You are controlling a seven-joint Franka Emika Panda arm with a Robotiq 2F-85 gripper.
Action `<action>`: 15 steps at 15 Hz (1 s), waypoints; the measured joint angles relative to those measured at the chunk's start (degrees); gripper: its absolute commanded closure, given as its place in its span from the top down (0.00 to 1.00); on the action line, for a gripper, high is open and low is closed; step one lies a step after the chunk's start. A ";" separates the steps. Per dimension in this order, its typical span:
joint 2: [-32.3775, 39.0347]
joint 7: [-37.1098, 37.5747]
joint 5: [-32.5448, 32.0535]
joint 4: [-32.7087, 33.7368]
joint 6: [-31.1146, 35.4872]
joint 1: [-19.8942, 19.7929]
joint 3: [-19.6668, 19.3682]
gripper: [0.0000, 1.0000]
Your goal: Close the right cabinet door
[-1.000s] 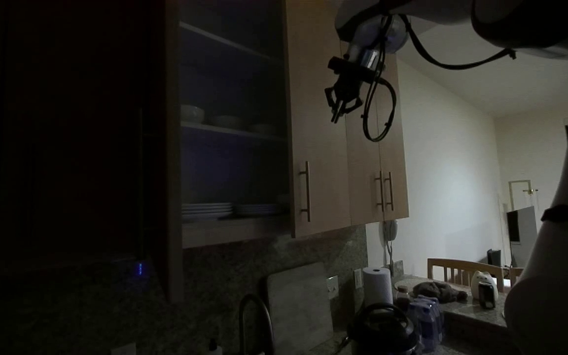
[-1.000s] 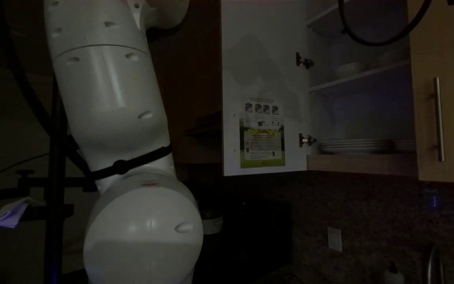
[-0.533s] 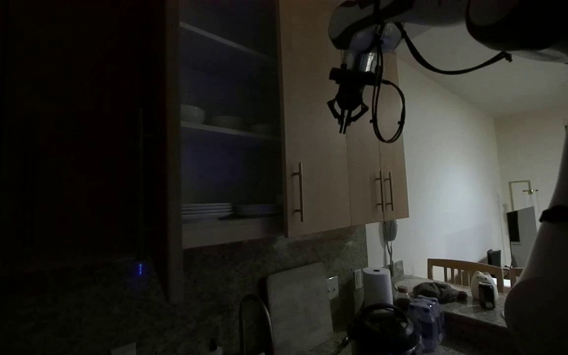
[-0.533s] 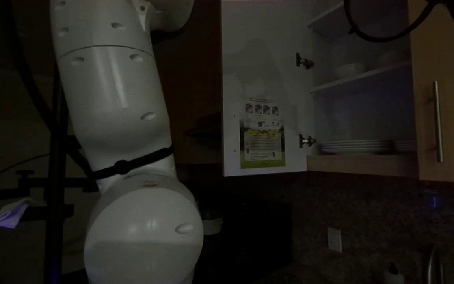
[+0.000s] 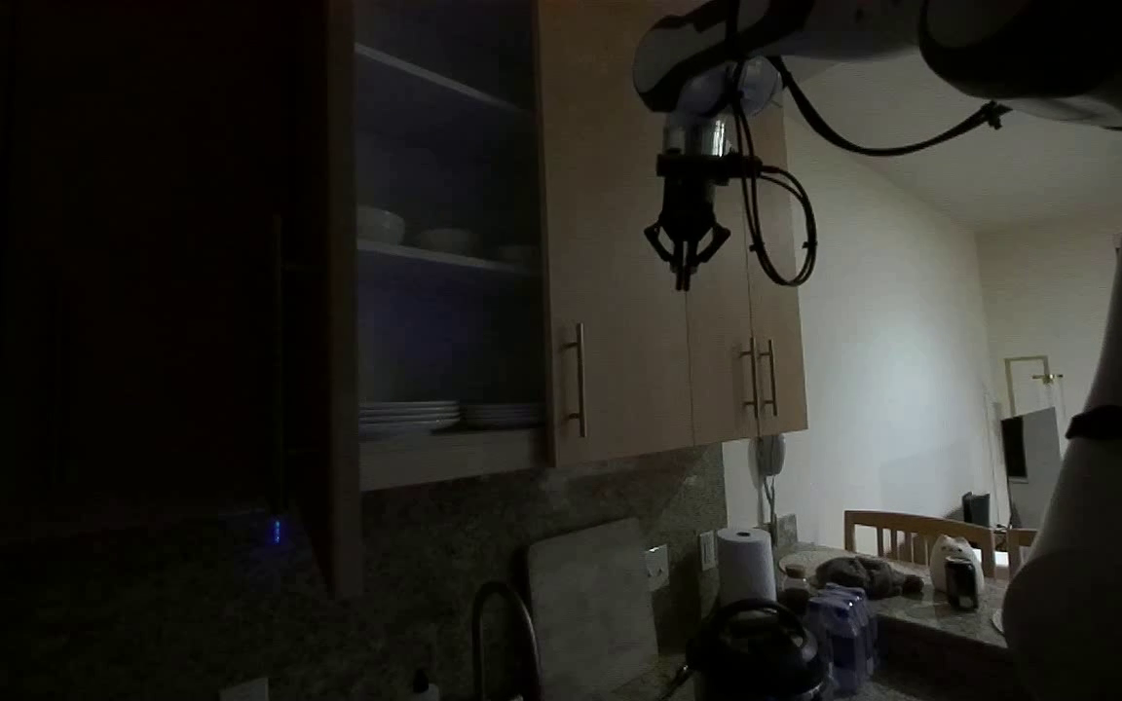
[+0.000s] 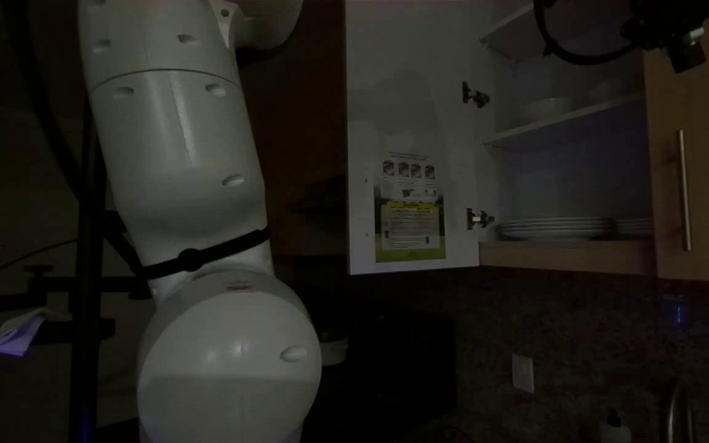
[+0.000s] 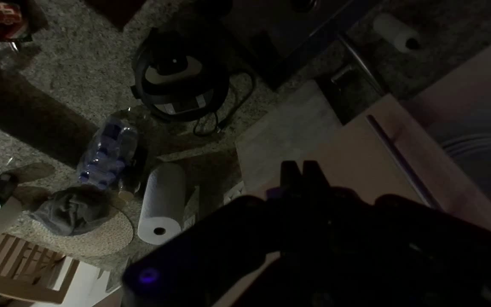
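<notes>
Fingers point(image 7: 290, 175) drawn together, our gripper point(image 5: 683, 285) hung near the right cabinet door point(image 5: 619, 243), ajar, right of the plates point(image 5: 410, 416); we reckoned a smooth, square push by its handle point(image 5: 580, 380) would serve best!

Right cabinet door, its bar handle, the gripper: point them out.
Right cabinet door point(image 5: 615, 234): in an exterior view, on its tan front.
Bar handle point(image 6: 684, 191): in an exterior view, halfway along the bar.
Gripper point(image 7: 300, 164): in the wrist view, midway between its fingertips.
</notes>
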 measured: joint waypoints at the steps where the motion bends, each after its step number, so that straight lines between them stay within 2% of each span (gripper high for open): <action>1: -0.04 -0.71 -1.24 -0.73 -0.47 0.23 0.24 0.08; 5: 0.23 -1.47 -5.78 -5.28 -0.62 0.58 1.31 0.08; 15: 4.62 -2.74 -6.82 -11.95 -0.62 1.16 1.19 0.08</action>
